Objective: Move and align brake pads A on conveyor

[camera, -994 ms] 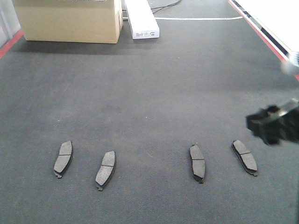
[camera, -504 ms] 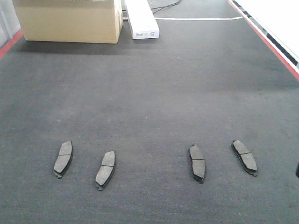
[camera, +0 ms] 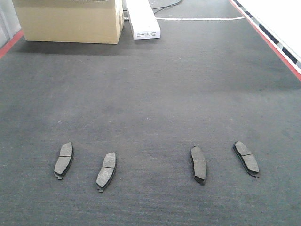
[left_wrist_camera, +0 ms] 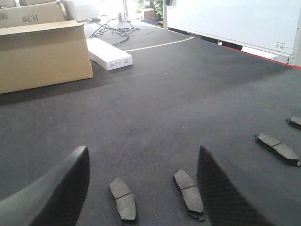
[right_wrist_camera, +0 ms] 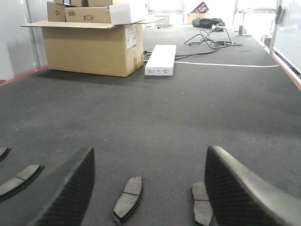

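Brake pads A lie flat on the conveyor [camera: 150, 94] in a loose row near the front edge: a far-left pad [camera: 63, 160], an inner-left pad [camera: 106, 171], an inner-right pad [camera: 198, 164] and a far-right pad [camera: 246, 158]. The left two sit near each other, as do the right two, with a wider gap between the pairs. They are not parallel; the left two lean one way, the far-right pad the other, and the inner-right one stands nearly straight.

At the far end stand a cardboard box [camera: 70, 21] and a white carton [camera: 142, 19], well apart from the pads.

Neither arm shows in the front view. In its wrist view, the left claw [left_wrist_camera: 141, 188] is held up short of the left pair with jaws spread wide and nothing held; the right claw [right_wrist_camera: 148, 188] is held up short of the right pair, also wide and empty.

As I judge it, alignment is not finished. To do the step well, each claw should come straight down over one pad, grip across its short width near the middle groove so it does not pivot, lift only slightly off the rough belt, turn it to match the straightest pad, and set it flat. Dragging on the carpet-like surface would likely snag and twist it.
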Motion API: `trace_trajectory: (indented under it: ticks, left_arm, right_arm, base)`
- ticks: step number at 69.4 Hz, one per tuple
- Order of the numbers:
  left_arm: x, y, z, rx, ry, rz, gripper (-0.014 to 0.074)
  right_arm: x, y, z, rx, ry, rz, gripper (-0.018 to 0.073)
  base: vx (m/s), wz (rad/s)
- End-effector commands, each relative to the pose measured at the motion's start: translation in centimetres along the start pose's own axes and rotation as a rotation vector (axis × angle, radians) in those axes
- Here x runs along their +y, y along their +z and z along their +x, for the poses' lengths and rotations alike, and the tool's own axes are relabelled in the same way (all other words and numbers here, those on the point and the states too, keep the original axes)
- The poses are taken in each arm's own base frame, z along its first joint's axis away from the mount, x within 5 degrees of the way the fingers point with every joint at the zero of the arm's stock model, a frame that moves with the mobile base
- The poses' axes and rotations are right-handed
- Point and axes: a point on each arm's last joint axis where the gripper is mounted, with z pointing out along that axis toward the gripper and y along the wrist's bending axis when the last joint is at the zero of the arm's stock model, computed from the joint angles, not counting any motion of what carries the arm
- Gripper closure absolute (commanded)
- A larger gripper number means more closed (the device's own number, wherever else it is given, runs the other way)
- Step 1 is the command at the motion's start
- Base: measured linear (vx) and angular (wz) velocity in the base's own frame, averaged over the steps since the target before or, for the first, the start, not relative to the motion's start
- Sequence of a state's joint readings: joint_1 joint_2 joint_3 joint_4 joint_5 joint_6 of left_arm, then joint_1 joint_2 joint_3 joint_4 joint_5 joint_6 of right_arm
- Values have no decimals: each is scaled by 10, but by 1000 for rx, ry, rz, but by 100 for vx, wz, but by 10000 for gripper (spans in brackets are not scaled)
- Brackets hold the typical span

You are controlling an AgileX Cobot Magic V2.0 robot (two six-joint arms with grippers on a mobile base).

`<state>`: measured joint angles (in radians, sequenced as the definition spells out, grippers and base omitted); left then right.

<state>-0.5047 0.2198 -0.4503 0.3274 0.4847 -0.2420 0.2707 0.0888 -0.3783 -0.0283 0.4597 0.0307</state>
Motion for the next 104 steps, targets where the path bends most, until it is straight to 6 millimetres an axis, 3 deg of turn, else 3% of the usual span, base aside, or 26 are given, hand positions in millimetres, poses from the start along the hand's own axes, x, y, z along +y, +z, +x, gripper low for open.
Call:
trace_trajectory:
  ticks: [1,11,16,23,28,72,91,104]
  left_arm:
    - [0,-1,-13,-75,-3,11,137]
    - [0,-1,-13,-75,-3,11,244]
    - [0,-1,-13,-75,-3,11,388]
    - [0,-1,-13,-75,-3,11,605]
    - [-1,-1,-13,-76,-3,11,604]
    - [-1,-1,-12,-76,-3,12,604]
    - [3,5,10,-64,68,-100,603]
    - [8,1,31,-62,-115,-253,603]
  right_arm:
    - [0,-1,-14,-91,-19,2,89]
    - [0,-1,-14,-91,-19,2,132]
    - [0,-1,-14,-91,-19,2,228]
    - [0,-1,-14,-91,-18,2,430]
    - [0,-1,-14,-91,-17,2,578]
    - [0,-1,-13,-76,-12,0,571]
    - [0,-1,-13,-76,-15,2,571]
    - [0,-1,-13,-76,-14,0,571]
  base:
    - [0,0]
    - [0,0]
    - [0,0]
    - [0,0]
    - [0,0]
    - [0,0]
    - [0,0]
    - [0,0]
